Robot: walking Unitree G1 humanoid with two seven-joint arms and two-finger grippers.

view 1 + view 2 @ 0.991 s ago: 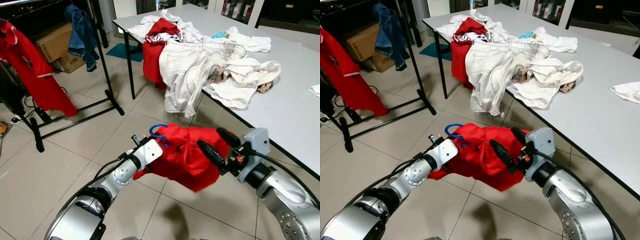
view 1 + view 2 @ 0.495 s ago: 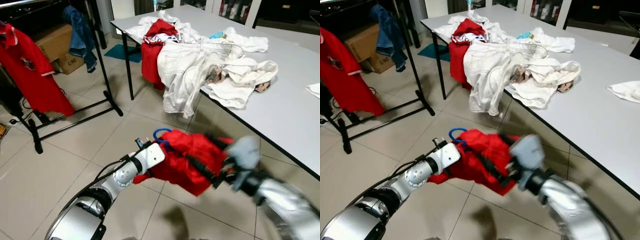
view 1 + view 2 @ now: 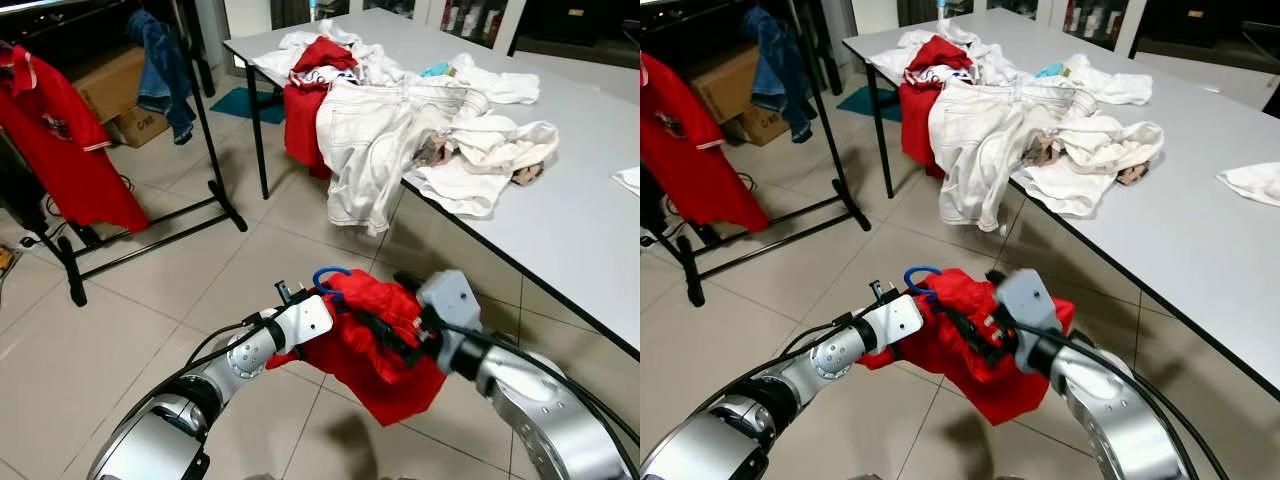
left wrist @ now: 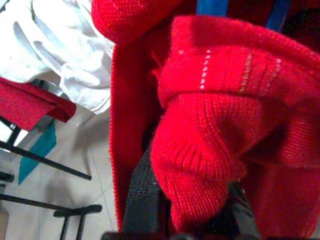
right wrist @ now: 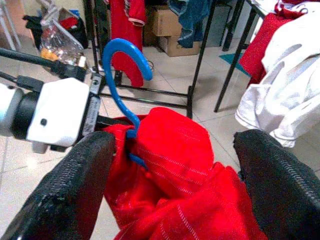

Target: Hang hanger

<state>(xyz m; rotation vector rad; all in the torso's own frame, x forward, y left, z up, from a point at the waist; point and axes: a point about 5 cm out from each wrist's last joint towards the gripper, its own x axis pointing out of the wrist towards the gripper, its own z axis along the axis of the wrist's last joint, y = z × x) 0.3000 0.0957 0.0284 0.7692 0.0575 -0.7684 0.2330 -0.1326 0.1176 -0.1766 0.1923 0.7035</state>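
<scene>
A red knit sweater (image 3: 400,360) hangs on a blue hanger, bunched up low over the floor tiles. The hanger's blue hook (image 3: 330,275) sticks up above the cloth. My left gripper (image 4: 192,207) is shut on the sweater from the left, its fingers buried in the folds. My right gripper (image 5: 175,170) is open and faces it from the right. Its two black fingers (image 5: 75,195) are spread wide on either side of the red bundle, close to the hook (image 5: 122,65). A black clothes rack (image 3: 205,120) stands at the far left.
A red shirt (image 3: 60,130) and blue jeans (image 3: 160,60) hang on the rack. Cardboard boxes (image 3: 110,85) sit behind it. A grey table (image 3: 580,220) runs along the right, with a pile of white and red clothes (image 3: 400,110) spilling over its edge. Tiled floor lies between.
My right gripper has swung left, from beside the sweater to right up against it near the hook. The sweater now hangs a little lower and more bunched. The left gripper keeps its hold.
</scene>
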